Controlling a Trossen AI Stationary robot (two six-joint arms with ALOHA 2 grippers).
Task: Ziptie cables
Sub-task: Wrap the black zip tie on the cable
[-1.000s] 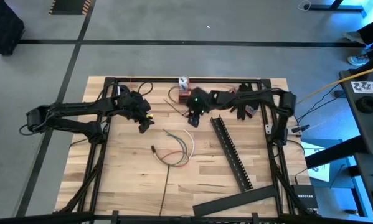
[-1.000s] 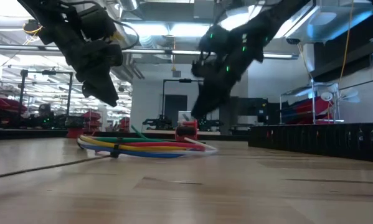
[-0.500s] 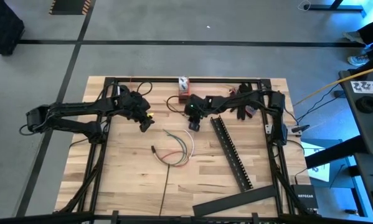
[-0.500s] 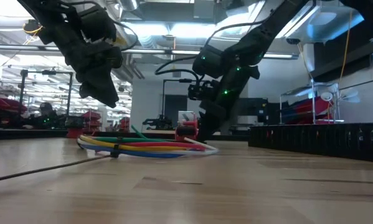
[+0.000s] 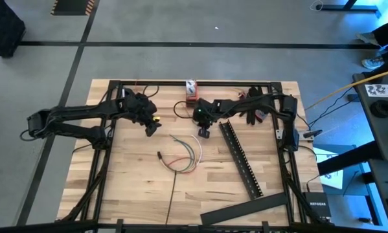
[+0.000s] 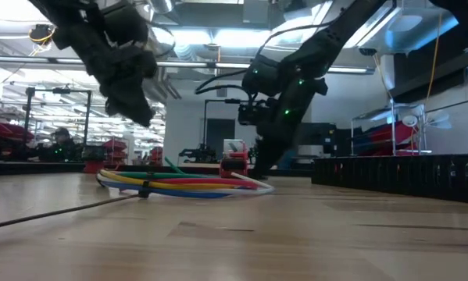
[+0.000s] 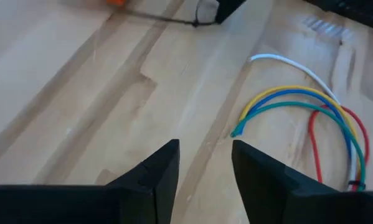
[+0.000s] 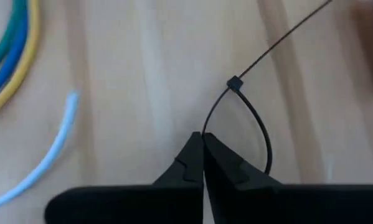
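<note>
Bare desk lies open on the near left, crossed only by a thin black strip. The cables sprawl mid-desk. To their right a long slotted bar runs diagonally, with a flat black bar across the near right corner. Both arms crowd the far side, flanking a red-and-white object at the far edge.

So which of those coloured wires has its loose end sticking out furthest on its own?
The white wire. Its tip stretches well past the others, alone on the wood, while the yellow, blue and green wires end together in a tight curve.
</note>
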